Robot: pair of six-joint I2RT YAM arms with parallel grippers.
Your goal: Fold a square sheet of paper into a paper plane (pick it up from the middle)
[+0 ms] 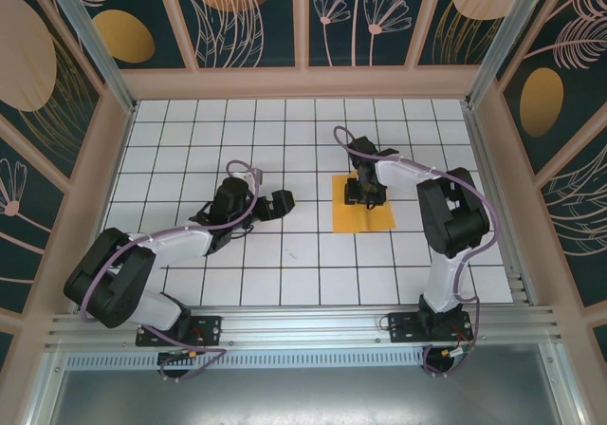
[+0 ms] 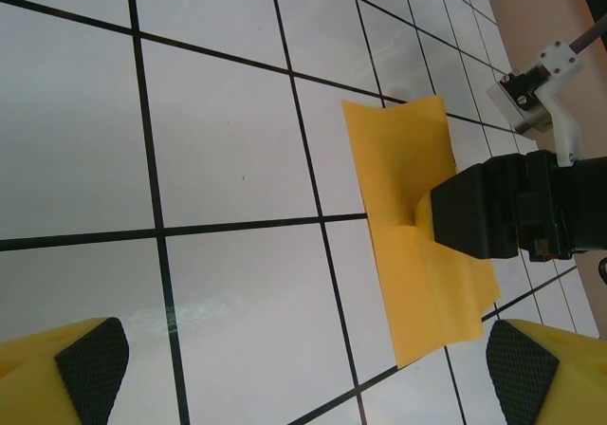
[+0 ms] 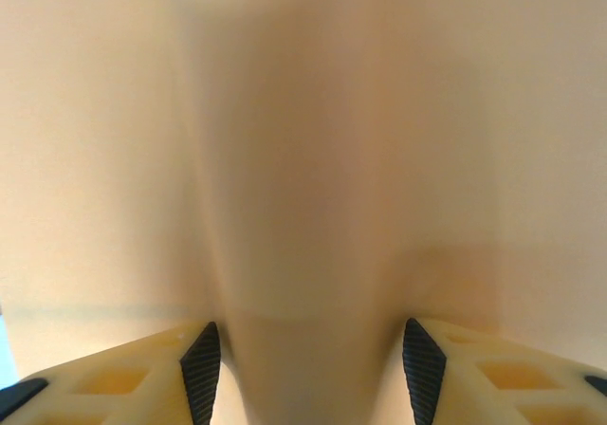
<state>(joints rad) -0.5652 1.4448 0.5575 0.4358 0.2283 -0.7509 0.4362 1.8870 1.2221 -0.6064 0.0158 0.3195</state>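
The square sheet of paper [image 1: 361, 218] lies flat-ish on the white grid table, orange-yellow and unmarked. My right gripper [image 1: 365, 194] points straight down onto its middle. In the right wrist view its jaws [image 3: 311, 359] stand about half apart, and a raised hump of paper [image 3: 313, 207] bulges up between the black pads [image 3: 201, 373]. From the left wrist view the paper [image 2: 403, 178] buckles upward where the black right gripper [image 2: 479, 218] presses on it. My left gripper [image 1: 282, 202] hovers open to the left of the sheet, its yellow fingers [image 2: 90, 368] wide with nothing between them.
The table [image 1: 285, 254] is walled by tan frames with dark floral panels. An aluminium rail [image 1: 303, 325] runs along the near edge by the arm bases. Bare grid tiles surround the sheet on all sides.
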